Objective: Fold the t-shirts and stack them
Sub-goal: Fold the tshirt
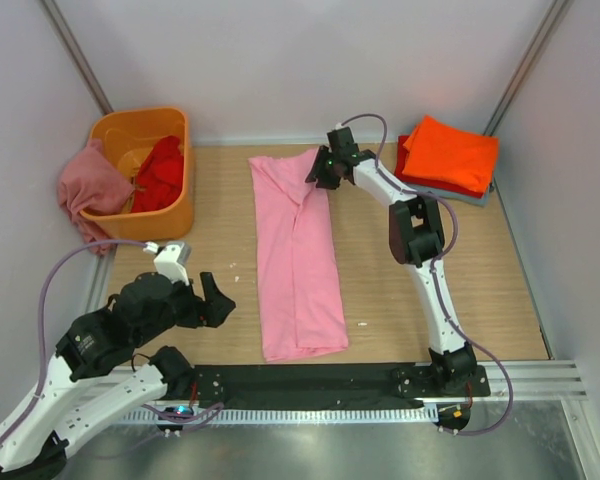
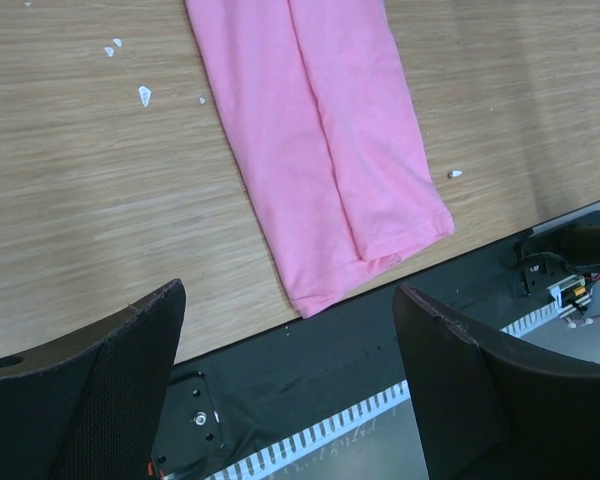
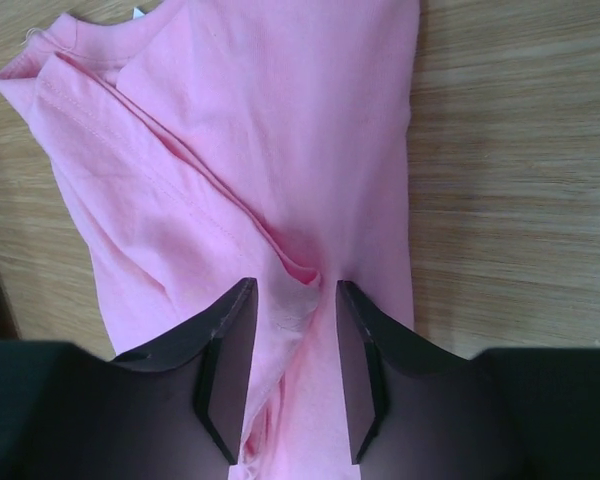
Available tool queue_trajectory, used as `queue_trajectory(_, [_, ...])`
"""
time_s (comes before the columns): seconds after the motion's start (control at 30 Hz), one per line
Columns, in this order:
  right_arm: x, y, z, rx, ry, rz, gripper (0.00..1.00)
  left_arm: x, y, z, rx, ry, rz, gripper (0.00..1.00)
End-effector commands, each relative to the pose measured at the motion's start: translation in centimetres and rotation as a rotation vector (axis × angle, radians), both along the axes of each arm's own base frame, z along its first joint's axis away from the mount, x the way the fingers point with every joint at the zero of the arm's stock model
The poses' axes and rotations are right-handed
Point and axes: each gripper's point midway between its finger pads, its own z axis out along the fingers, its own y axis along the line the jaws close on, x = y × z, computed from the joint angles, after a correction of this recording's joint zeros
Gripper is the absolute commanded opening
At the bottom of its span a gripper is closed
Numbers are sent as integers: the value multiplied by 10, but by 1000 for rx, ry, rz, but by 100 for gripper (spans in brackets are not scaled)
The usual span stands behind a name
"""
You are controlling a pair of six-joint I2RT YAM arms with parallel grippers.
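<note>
1. Pale walls closed in a wooden table (image 1: 220, 210), and a pink shirt (image 1: 298, 260) lay down its middle as a long narrow strip. Its collar was toward the far edge and its hem at the near edge.
2. At the collar end, the right gripper (image 3: 295, 300) stood low on the cloth. Its fingers were drawn close around a raised pucker of pink fabric, which it seemed to be pinching.
3. Over the near-left part of the table, the left gripper (image 2: 290, 295) hovered spread wide and empty beside the hem.
4. The step in hand looked like folding the strip in half end to end.
   - The pinch should probably catch every layer.
   - The lift should be low, and the carry should run straight along the strip toward the near edge, so the side folds stay shut.
   - The left gripper could usefully pin the hem.
5. Six shirts showed:
   - the pink one;
   - an orange shirt (image 1: 448, 152) stacked on a red and a grey shirt (image 1: 472, 198) at the far-right corner;
   - a red shirt (image 1: 160, 172) inside the tub (image 1: 145, 222) at the far-left corner;
   - a rose shirt (image 1: 92, 185) draped over the tub's left rim.
6. There was one tub and two grippers.
</note>
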Motion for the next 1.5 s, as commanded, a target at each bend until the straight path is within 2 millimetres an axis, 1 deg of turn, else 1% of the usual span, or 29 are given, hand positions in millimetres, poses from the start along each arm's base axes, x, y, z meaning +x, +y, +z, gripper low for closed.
queue_trajectory(0.0, [13, 6, 20, 16, -63, -4, 42, 5, -2, 9, -25, -42, 7, 86])
queue_trajectory(0.13, [13, 8, 18, 18, -62, 0, 33, 5, -1, 9, -23, -42, 11, 85])
queue_trajectory(0.17, [13, 8, 18, 21, -63, 1, 29, 5, -1, 9, -26, -43, 10, 86])
queue_trajectory(0.23, [14, 10, 18, 27, -64, 8, 24, 5, 0, 10, -29, -47, 12, 86])
queue_trajectory(0.27, [13, 12, 19, 29, -64, 10, 18, 5, 0, 10, -30, -48, 15, 85])
queue_trajectory(0.33, [13, 15, 22, 34, -70, 17, 14, 6, 1, 10, -31, -48, 18, 85])
queue_trajectory(0.37, [14, 14, 25, 37, -74, 17, 10, 6, 0, 10, -33, -47, 19, 85])
queue_trajectory(0.47, [12, 20, 35, 47, -87, 29, 5, 5, 1, 10, -38, -50, 20, 85])
queue_trajectory(0.6, [1, 39, 52, 77, -104, 81, 4, 5, 2, 12, -43, -55, 23, 84])
queue_trajectory(0.63, [-8, 54, 55, 85, -111, 115, 5, 5, 2, 12, -44, -56, 26, 84])
queue_trajectory(0.67, [-13, 62, 61, 96, -117, 141, 5, 6, 2, 12, -43, -55, 26, 84])
queue_trajectory(0.7, [-17, 68, 62, 95, -120, 158, 4, 6, 2, 12, -44, -56, 28, 84])
queue_trajectory(0.73, [-28, 83, 62, 93, -124, 198, 4, 6, 2, 11, -43, -55, 28, 84])
queue_trajectory(0.83, [-41, 101, 63, 84, -134, 245, 5, 6, 2, 12, -44, -54, 25, 84])
queue_trajectory(0.87, [-48, 109, 60, 81, -131, 266, 5, 6, 2, 12, -45, -55, 27, 84])
queue_trajectory(0.93, [-53, 114, 57, 63, -132, 284, 5, 5, 2, 12, -49, -58, 26, 84])
queue_trajectory(0.97, [-58, 119, 53, 56, -125, 298, 6, 5, 2, 13, -51, -59, 24, 84])
queue_trajectory(1.0, [-60, 120, 49, 52, -119, 301, 6, 5, 2, 13, -53, -61, 24, 84])
queue_trajectory(1.13, [-70, 128, 42, 31, -114, 348, 9, 5, 3, 13, -55, -63, 26, 84])
queue_trajectory(1.23, [-78, 134, 41, 13, -128, 402, 15, 5, 3, 12, -51, -61, 29, 84])
queue_trajectory(1.27, [-82, 136, 41, 12, -126, 429, 30, 5, 3, 12, -49, -58, 29, 84])
queue_trajectory(1.33, [-82, 136, 48, -10, -151, 452, 59, 5, 2, 11, -47, -56, 28, 84])
queue_trajectory(1.37, [-80, 134, 56, -14, -171, 451, 62, 5, 2, 11, -47, -56, 28, 84])
queue_trajectory(1.43, [-77, 131, 63, -33, -196, 444, 67, 6, 2, 11, -45, -56, 29, 84])
queue_trajectory(1.47, [-74, 129, 75, -31, -223, 434, 68, 6, 2, 11, -46, -55, 30, 84])
